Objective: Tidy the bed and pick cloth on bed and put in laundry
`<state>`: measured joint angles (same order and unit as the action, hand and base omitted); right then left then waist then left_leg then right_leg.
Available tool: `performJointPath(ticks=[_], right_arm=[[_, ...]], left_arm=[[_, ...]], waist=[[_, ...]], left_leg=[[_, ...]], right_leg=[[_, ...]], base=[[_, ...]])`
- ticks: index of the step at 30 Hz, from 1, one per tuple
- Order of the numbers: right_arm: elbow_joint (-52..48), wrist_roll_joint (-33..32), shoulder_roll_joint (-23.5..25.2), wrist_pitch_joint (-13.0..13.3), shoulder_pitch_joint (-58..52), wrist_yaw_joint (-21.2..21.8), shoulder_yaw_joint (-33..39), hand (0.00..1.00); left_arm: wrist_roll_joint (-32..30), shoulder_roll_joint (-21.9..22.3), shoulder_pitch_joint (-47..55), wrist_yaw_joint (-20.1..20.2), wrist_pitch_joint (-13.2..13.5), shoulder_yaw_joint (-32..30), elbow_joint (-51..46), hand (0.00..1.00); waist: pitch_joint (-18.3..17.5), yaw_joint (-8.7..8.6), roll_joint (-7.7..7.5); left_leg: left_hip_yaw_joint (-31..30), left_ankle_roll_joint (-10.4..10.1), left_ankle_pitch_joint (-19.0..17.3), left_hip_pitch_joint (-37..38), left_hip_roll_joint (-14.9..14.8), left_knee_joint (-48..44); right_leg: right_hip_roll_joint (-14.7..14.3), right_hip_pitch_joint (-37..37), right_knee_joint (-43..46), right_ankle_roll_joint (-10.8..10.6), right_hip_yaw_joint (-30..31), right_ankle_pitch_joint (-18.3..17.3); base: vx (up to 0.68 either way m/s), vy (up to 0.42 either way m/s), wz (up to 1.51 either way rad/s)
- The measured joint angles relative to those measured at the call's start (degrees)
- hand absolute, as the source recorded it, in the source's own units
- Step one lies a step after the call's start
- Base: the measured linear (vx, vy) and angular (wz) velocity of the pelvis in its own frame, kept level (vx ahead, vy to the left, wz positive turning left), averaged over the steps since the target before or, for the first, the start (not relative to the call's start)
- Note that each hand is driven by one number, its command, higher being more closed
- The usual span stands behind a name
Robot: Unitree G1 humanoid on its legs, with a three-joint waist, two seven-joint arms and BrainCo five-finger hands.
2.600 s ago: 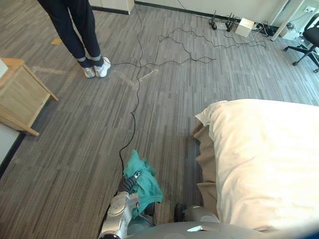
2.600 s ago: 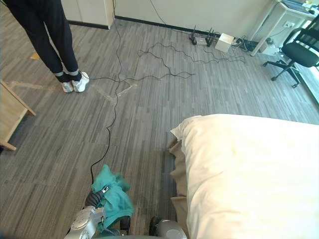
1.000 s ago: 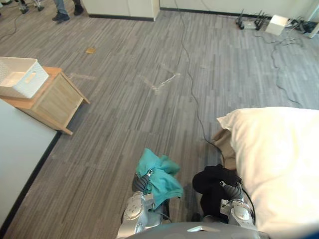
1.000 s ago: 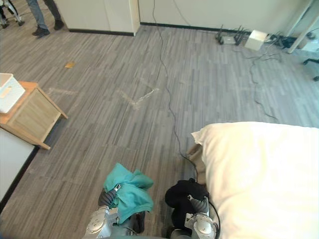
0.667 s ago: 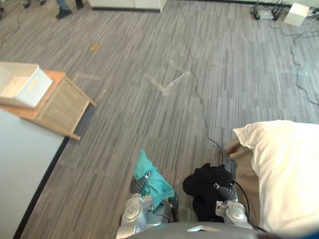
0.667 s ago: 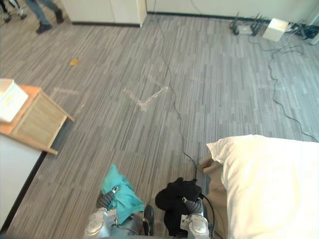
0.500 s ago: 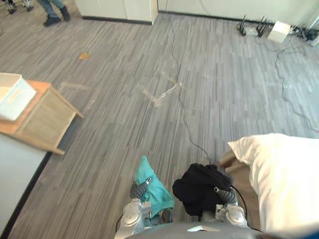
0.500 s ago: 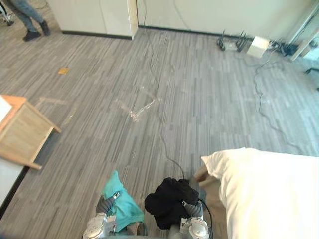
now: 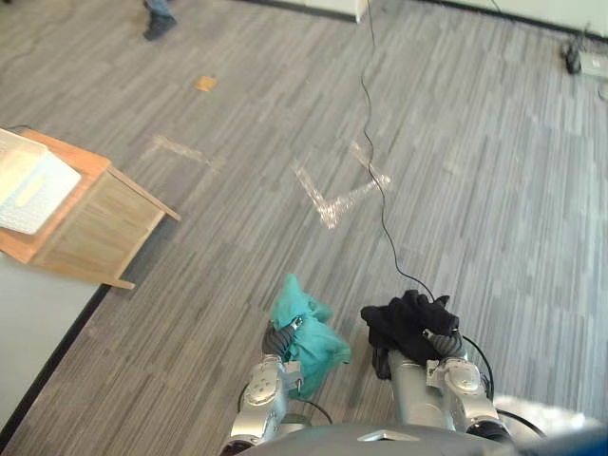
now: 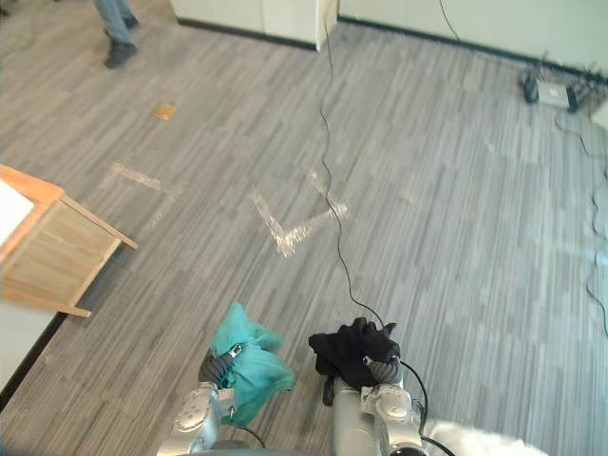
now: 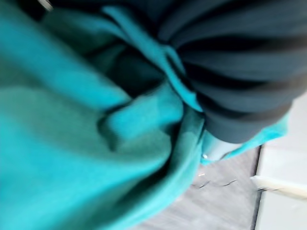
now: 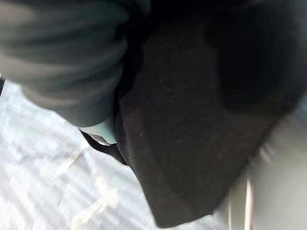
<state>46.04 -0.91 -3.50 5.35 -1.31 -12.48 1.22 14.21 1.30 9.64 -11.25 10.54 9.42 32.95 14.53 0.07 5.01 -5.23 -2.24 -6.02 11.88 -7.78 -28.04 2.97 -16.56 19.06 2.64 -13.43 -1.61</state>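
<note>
Grey striped carpet (image 9: 494, 190); left hand (image 9: 276, 339) clutches crumpled teal cloth (image 9: 313, 347); right hand (image 9: 442, 344) grips bunched black cloth (image 9: 404, 323).

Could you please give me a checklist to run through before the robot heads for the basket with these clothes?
1. Teal cloth up at the left robot hand, off the floor: ok.
2. Black cloth up at the right robot hand, off the floor: ok.
3. Firm hold on both cloths: cannot tell.
4. White basket in sight on the wooden stand, ahead on the left: ok.
5. Person well away, at the far edge: ok.
</note>
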Motion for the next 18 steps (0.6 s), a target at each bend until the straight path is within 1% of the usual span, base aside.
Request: performJointPath(ticks=[1,2,3,4,5,6,7,8,9,10,11,12,13,14,15,16,17,18], right_arm=[[-0.1,0.0,0.0,0.0,-0.3,0.1,-1.8,1.0],[-0.1,0.0,0.1,0.0,-0.6,0.1,-2.6,1.0],[-0.4,0.0,0.3,0.1,-1.0,0.1,-4.6,1.0],[0.0,0.0,0.1,0.0,-0.7,0.2,-4.8,1.0],[0.1,0.0,0.1,-0.1,-0.5,0.2,-4.8,1.0],[0.1,0.0,0.2,-0.3,-0.1,0.2,-4.9,1.0],[0.3,0.0,0.2,-0.6,0.2,0.4,-5.2,1.0],[0.7,0.0,0.1,-0.7,0.5,0.5,-5.5,1.0],[1.3,0.0,0.2,-0.9,1.0,0.7,-6.0,1.0],[1.3,0.1,0.5,-0.9,1.0,0.9,-6.0,1.0],[1.3,0.2,0.5,-0.9,0.9,0.9,-6.0,1.0],[1.1,0.5,0.3,-0.9,0.6,0.9,-5.9,1.0],[2.2,1.5,0.3,-1.2,0.2,0.8,-5.9,1.0],[2.2,2.1,0.8,-1.3,-0.4,0.8,-5.9,1.0],[2.0,2.3,1.4,-1.3,-1.0,0.8,-6.0,1.0],[2.3,2.3,2.0,-1.4,-1.0,0.6,-6.1,1.0],[2.3,2.3,2.5,-1.7,-0.6,0.5,-6.2,1.0],[2.1,2.4,2.3,-1.6,-1.2,0.4,-6.1,1.0]], left_arm=[[0.9,0.4,0.4,0.0,-0.1,-0.8,0.0,1.0],[1.1,0.3,0.9,0.0,-0.1,-1.2,0.0,1.0],[2.9,0.4,2.7,0.1,-0.1,-1.2,-0.2,1.0],[4.1,0.5,3.0,0.1,-0.2,-1.2,-0.5,1.0],[4.7,0.5,3.1,0.1,-0.2,-1.1,-0.9,1.0],[5.0,0.5,3.8,0.1,-0.2,-1.1,-1.8,1.0],[5.3,0.5,4.4,0.2,-0.1,-1.1,-3.2,1.0],[5.4,0.5,4.8,0.2,0.0,-1.1,-3.8,1.0],[5.4,0.5,5.1,0.4,0.0,-1.2,-4.8,1.0],[5.4,0.6,4.8,1.0,0.0,-1.6,-5.0,1.0],[5.5,0.7,4.8,1.2,0.0,-1.7,-5.2,1.0],[5.4,0.9,4.8,1.5,0.0,-1.7,-5.2,1.0],[5.5,1.4,4.5,1.9,-0.1,-2.4,-4.7,1.0],[5.5,1.5,4.6,2.1,-0.1,-3.1,-4.9,1.0],[5.5,1.4,4.5,2.1,0.1,-3.8,-5.2,1.0],[5.6,1.1,4.0,2.1,0.0,-5.0,-5.8,1.0],[5.9,1.2,4.6,2.2,0.1,-6.2,-7.3,1.0],[6.1,1.4,5.1,2.1,0.0,-6.1,-7.4,1.0]], waist=[[0.2,0.25,0.41],[0.3,0.86,0.64],[0.6,1.74,1.76],[0.9,2.64,2.68],[1.1,3.2,2.8],[1.5,4.13,2.5],[1.6,4.52,2.43],[1.6,4.97,2.39],[1.7,5.92,2.28],[1.8,5.97,2.03],[1.7,5.95,2.05],[1.5,5.82,2.34],[1.4,6.46,1.49],[1.0,6.5,-0.02],[0.7,6.81,-1.2],[1.4,6.85,-1.86],[1.5,7.34,-2.37],[0.8,7.23,-1.71]], left_leg=[[0.4,-0.2,8.2,-4.3,-0.5,-9.7],[1.1,-0.7,13.6,-6.1,-1.1,-13.5],[2.7,-1.3,14.3,-10.5,-3.4,-22.5],[5.6,0.1,6.1,-15.7,-5.1,-31.1],[6.9,0.6,3.3,-17.8,-5.1,-33.3],[8.2,0.2,-0.7,-21.8,-4.2,-34.6],[8.2,-0.3,-3.8,-25.0,-2.5,-32.7],[8.2,-0.8,-5.3,-26.1,-1.5,-30.7],[8.8,-1.3,-7.6,-27.4,-0.1,-24.3],[10.0,-1.4,-8.2,-28.5,1.3,-14.4],[10.9,-1.4,-7.6,-28.8,2.1,-8.6],[12.8,-1.3,-3.7,-28.8,2.8,1.4],[16.2,4.7,1.7,-27.2,4.1,7.7],[16.7,5.0,2.3,-26.3,5.9,9.4],[17.8,5.2,2.4,-26.4,7.1,9.7],[21.3,5.0,1.5,-29.9,6.2,1.6],[25.5,5.5,0.1,-32.0,6.4,0.5],[26.6,6.3,2.7,-30.4,6.7,6.6]], right_leg=[[-1.3,3.6,-3.0,0.4,-0.1,-0.4],[-1.8,5.6,-5.1,0.8,0.2,-0.7],[-3.6,9.9,-9.4,2.1,0.3,-1.3],[-4.7,12.4,-10.7,2.8,1.0,-2.1],[-4.8,13.5,-11.3,2.8,1.6,-2.6],[-4.8,15.8,-12.4,2.6,2.5,-3.5],[-4.6,18.1,-13.2,2.3,3.4,-4.5],[-4.5,19.1,-13.2,2.0,4.0,-5.1],[-3.8,20.9,-13.0,0.9,5.0,-5.5],[-2.8,22.7,-13.2,-0.3,5.3,-6.9],[-2.3,23.5,-13.2,-0.9,5.1,-7.8],[-1.8,24.8,-13.4,-1.9,4.7,-9.1],[-0.7,27.5,-14.3,-3.4,4.7,-10.9],[0.5,27.9,-15.0,-3.7,4.3,-10.7],[1.6,28.7,-16.5,-4.4,3.6,-9.8],[2.4,31.4,-18.9,-4.7,3.0,-7.1],[3.2,33.7,-19.1,-5.4,3.3,-7.0],[2.7,34.6,-18.8,-5.5,3.0,-7.1]], base=[[0.51,-0.2,0.04],[0.52,-0.123,-0.13],[0.42,-0.063,-0.2],[0.4,-0.057,-0.24],[0.38,-0.045,-0.35],[0.38,-0.003,-0.35],[0.38,0.017,-0.37],[0.38,0.064,-0.57],[0.41,0.123,-0.53],[0.42,0.143,-0.37],[0.45,0.172,0.01],[0.58,0.238,0.19],[0.49,0.204,0.34],[0.52,0.206,0.54],[0.4,0.15,0.85],[0.54,0.254,1.05],[0.39,0.217,0.97],[0.32,0.205,0.79]])
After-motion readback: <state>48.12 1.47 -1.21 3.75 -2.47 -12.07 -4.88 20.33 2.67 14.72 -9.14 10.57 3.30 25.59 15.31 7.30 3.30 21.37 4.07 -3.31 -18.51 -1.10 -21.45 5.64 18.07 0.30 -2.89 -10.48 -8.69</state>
